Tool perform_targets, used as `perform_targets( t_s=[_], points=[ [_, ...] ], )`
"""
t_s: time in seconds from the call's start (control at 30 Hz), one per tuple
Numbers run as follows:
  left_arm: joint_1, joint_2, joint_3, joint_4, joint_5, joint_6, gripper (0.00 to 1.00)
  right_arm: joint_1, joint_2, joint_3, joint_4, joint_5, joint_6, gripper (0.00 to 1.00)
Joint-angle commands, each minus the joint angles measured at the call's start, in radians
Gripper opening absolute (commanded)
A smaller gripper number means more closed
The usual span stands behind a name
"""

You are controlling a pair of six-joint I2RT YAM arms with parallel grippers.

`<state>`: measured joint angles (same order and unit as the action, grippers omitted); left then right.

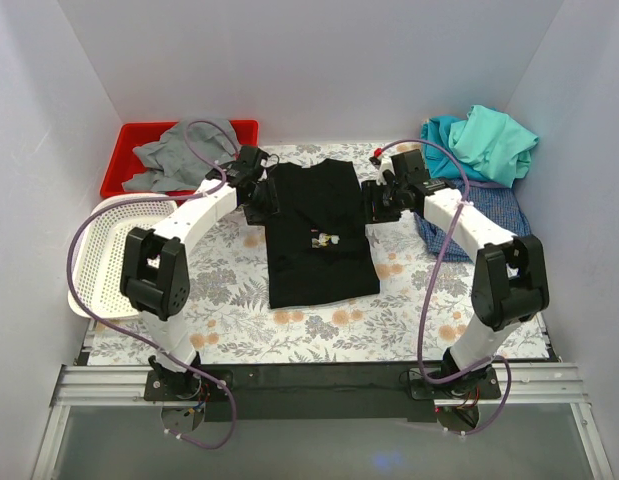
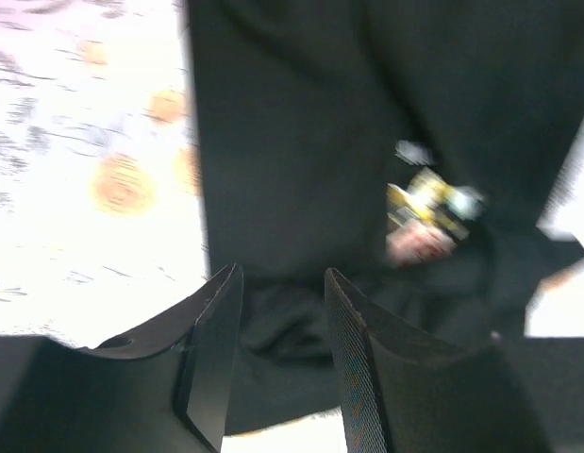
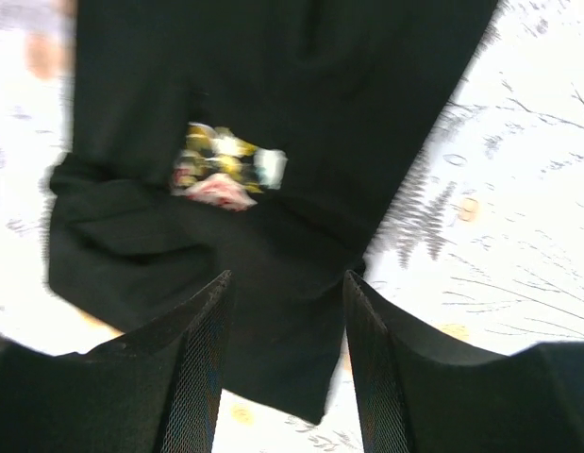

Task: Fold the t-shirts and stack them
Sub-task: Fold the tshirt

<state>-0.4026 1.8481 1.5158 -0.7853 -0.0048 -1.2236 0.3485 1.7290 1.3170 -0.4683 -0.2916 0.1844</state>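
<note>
I see the black t-shirt (image 1: 319,235) folded into a long strip mid-counter (image 1: 239,295), rose print (image 1: 324,239) showing. My left hand (image 1: 265,200) and right hand (image 1: 375,204) flank its far end, both released, fingers apart.

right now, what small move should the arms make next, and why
Probably lift both clear and go to the near hem to fold it up: the left gripper and right gripper are open, holding nothing, and the black shirt lies as a long strip.

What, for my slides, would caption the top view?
Left end effector and right end effector flank a black t-shirt on the floral table.
</note>
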Motion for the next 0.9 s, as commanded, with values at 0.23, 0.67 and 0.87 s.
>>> perform_targets(
  t_s=[0.23,0.67,0.87],
  points=[
    [-0.018,-0.214,-0.313,0.115,0.506,0.015,0.36,0.09,-0.163,-0.189,0.045,-0.138,0.062,0.55],
    [-0.028,-0.043,-0.318,0.215,0.488,-0.001,0.34,0.104,-0.011,-0.144,0.076,-0.078,0.047,0.55],
    [-0.028,0.054,-0.198,0.215,0.379,0.033,0.34,0.099,0.066,-0.064,0.08,-0.038,0.023,0.55]
  ],
)
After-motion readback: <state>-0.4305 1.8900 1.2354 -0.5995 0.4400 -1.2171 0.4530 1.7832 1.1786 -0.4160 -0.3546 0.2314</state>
